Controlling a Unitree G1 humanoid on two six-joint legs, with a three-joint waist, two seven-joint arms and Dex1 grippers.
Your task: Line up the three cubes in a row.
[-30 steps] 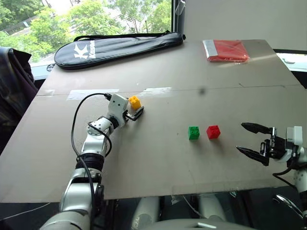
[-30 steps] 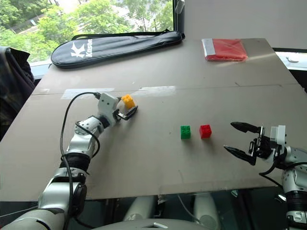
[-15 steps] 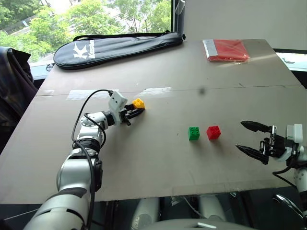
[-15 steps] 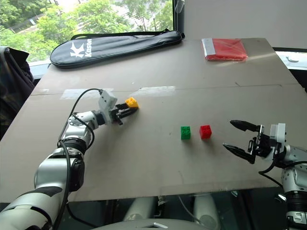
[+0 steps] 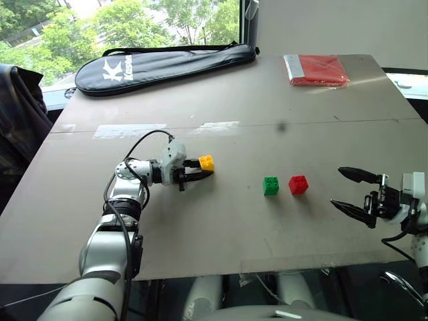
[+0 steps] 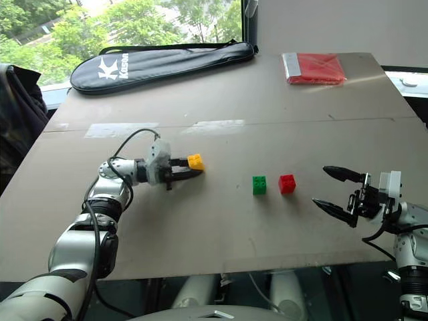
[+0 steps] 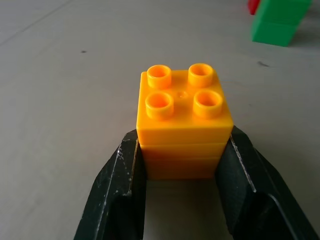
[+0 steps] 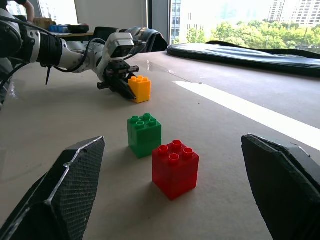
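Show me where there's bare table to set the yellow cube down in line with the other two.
Best patch: bare board between the yellow cube, shut in the left pincer, and the green cube. It is crowded past there: the green and red cube sit close together, and the open right pincer hovers beyond the red. The table in front of the cubes is bare too.

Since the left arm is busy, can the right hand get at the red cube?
Probably yes: the right hand is open beside the red cube, with bare table between them.
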